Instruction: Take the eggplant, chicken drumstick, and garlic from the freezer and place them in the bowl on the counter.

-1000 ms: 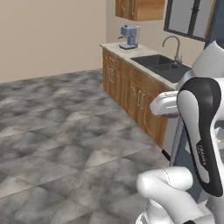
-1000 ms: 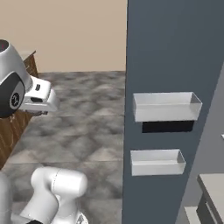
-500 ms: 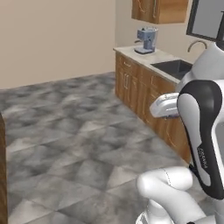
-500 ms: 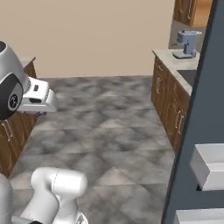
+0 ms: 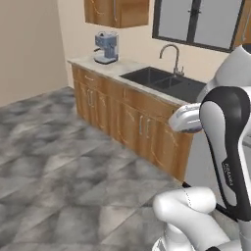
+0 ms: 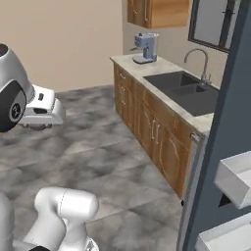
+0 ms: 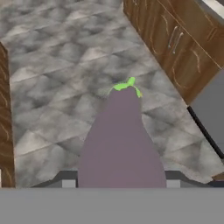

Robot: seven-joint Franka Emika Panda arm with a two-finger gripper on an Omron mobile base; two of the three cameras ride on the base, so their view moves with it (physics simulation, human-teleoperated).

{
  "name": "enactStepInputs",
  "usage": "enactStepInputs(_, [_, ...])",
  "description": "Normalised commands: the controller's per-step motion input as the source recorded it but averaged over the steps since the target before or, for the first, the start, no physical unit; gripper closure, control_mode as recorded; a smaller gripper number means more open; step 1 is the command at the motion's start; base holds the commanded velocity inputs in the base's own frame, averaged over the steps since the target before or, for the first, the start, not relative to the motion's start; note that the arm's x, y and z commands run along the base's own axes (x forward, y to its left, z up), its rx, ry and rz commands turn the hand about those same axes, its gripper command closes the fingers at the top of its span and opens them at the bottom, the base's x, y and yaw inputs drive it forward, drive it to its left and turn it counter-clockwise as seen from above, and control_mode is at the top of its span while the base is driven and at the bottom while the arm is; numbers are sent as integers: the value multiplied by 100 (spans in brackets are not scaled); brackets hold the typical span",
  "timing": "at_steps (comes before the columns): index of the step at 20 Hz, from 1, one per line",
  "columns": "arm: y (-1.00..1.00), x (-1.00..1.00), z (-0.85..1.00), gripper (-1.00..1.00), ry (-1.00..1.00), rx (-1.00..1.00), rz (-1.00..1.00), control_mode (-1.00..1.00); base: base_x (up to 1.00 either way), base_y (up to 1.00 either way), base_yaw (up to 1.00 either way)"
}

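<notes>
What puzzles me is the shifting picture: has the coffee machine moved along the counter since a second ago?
No. The coffee machine stays at the counter end, left of the sink; the camera moved instead.

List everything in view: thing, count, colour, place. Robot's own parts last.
eggplant: one, purple with green stem, held in the gripper above the floor
counter: one, pale marbled stone, over wooden cabinets along the wall
sink: one, black, set into the counter, with a grey faucet behind it
coffee machine: one, blue-grey, at the counter's far end
wall cupboards: two, wooden, one above the coffee machine, one right of the window
freezer: one, dark slate-blue, right base view's right edge, white door bins
gripper: one, dark, shut on the eggplant
</notes>
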Motion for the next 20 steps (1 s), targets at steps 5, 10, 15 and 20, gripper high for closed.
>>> enactStepInputs(5, [0, 0, 0, 100, 0, 0, 0, 100, 42, 56, -73])
enactStepInputs(10, [0, 0, 0, 100, 0, 0, 0, 100, 68, 80, -64])
enactStepInputs(15, [0, 0, 0, 100, 0, 0, 0, 100, 76, 54, -61])
enactStepInputs(20, [0, 0, 0, 100, 0, 0, 0, 100, 37, 21, -75])
